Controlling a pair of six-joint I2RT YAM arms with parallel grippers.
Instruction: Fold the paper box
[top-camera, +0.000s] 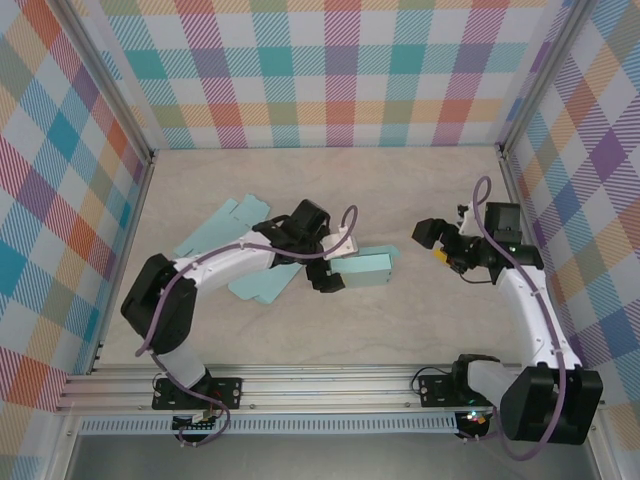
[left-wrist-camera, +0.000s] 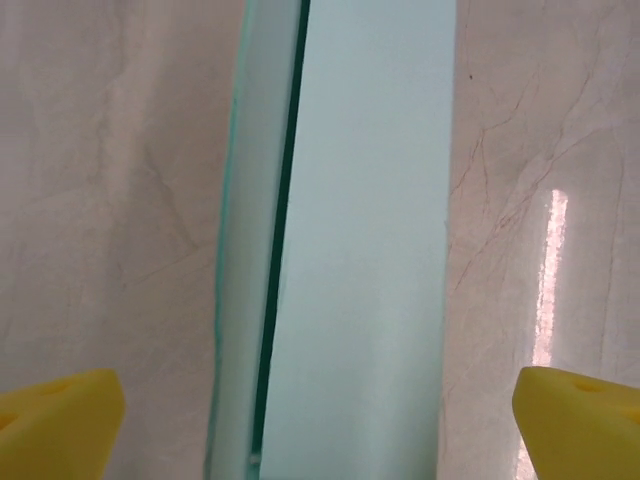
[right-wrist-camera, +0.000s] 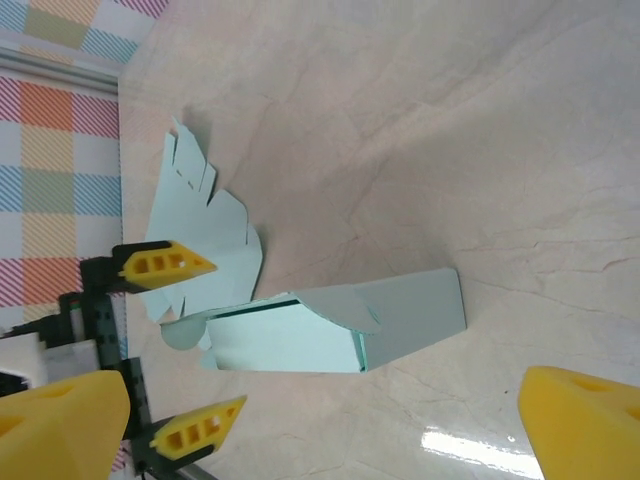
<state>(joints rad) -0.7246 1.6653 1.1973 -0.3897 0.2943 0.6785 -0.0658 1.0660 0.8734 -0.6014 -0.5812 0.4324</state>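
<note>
The paper box (top-camera: 367, 268) is pale mint and lies folded into a long shape on the table's middle. In the right wrist view the box (right-wrist-camera: 340, 325) shows a curved flap lying over its top and a rounded tab at its left end. My left gripper (top-camera: 335, 263) stands open at the box's left end, one finger on each side. In the left wrist view the box (left-wrist-camera: 350, 250) runs lengthwise between my yellow fingertips (left-wrist-camera: 60, 420), which are apart from it. My right gripper (top-camera: 437, 247) hangs open to the right of the box with nothing in it.
Flat mint paper blanks (top-camera: 225, 225) lie left of the box, partly under the left arm; another blank (top-camera: 265, 285) lies nearer the front. Plaid walls (top-camera: 340, 70) enclose the beige table (top-camera: 400, 190) on three sides. A metal rail (top-camera: 330, 385) runs along the near edge.
</note>
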